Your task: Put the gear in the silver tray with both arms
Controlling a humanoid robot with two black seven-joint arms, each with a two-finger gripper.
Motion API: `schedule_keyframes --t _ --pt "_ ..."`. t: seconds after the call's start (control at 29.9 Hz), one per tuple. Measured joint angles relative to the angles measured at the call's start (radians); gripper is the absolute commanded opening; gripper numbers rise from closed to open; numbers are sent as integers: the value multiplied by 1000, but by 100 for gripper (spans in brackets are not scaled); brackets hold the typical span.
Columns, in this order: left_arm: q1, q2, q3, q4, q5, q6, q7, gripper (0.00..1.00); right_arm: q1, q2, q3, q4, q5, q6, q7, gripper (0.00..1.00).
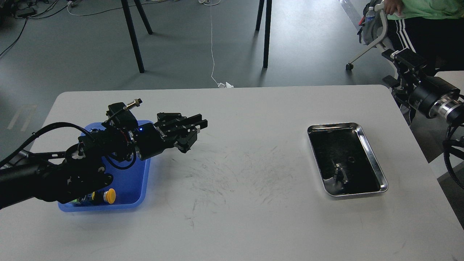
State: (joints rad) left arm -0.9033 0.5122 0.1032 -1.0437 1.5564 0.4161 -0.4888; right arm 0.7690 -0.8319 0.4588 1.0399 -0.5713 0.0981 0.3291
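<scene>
The silver tray (375, 160) lies on the right half of the white table, with a small dark part (340, 174) on its dark bottom. My left gripper (195, 132) is stretched out well above the table, just right of the blue tray (142, 181) and far left of the silver tray. Its dark fingers lie close together, and I cannot make out whether anything is between them. My right gripper (389, 69) hangs beyond the table's far right corner, above and behind the silver tray, with its fingers apart and nothing in them.
The blue tray holds a yellow push button (110, 194) and other small parts, mostly hidden by my left arm. A seated person (420, 21) and a chair stand behind the right arm. Table legs stand on the floor beyond the far edge.
</scene>
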Motion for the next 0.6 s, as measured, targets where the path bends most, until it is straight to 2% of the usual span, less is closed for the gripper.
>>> schedule_keyframes --t 0.2,0.6 --pt "1 -148 44 46 -3 1 0 7 0 24 36 -1 2 -40 -5 92" --pt "10 -381 123 133 -2 1 0 8 0 42 46 -5 2 -45 -7 92"
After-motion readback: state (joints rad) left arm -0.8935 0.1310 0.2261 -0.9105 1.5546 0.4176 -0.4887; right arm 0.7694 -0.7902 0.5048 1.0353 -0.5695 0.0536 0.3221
